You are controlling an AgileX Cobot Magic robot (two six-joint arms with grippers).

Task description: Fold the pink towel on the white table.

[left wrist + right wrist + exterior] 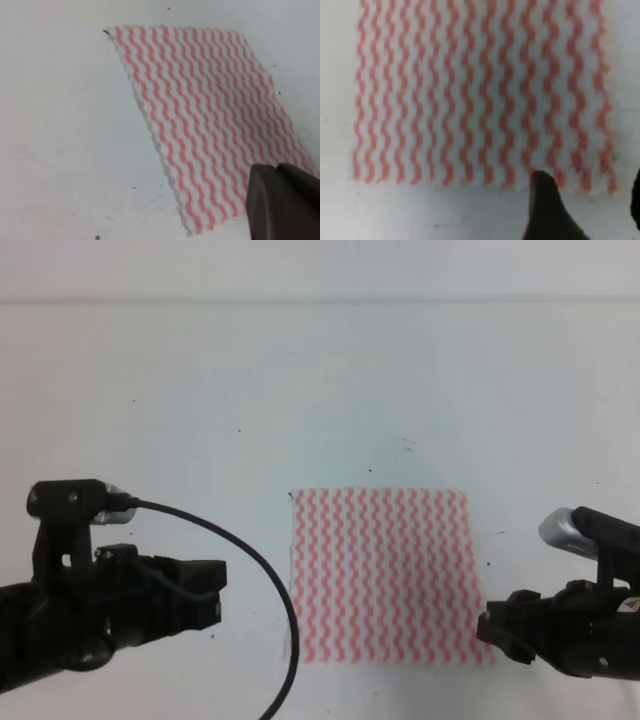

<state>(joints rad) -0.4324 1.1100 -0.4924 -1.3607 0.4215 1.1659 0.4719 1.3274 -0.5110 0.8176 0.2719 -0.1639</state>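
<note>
The pink towel (385,575) lies flat and spread out on the white table (200,390), its wavy stripes running away from me. My left gripper (222,588) hovers left of the towel, apart from it. In the left wrist view its fingers (270,200) sit pressed together at the lower right, over the towel (210,115) near its front corner, so it is shut with nothing in it. My right gripper (492,632) is at the towel's front right corner. In the right wrist view it is open, with one finger (545,210) at the towel's (480,90) front edge.
A black cable (255,570) loops from the left arm down past the towel's left edge. Tiny dark specks (408,445) dot the tabletop behind the towel. The table's far edge (320,302) runs across the top.
</note>
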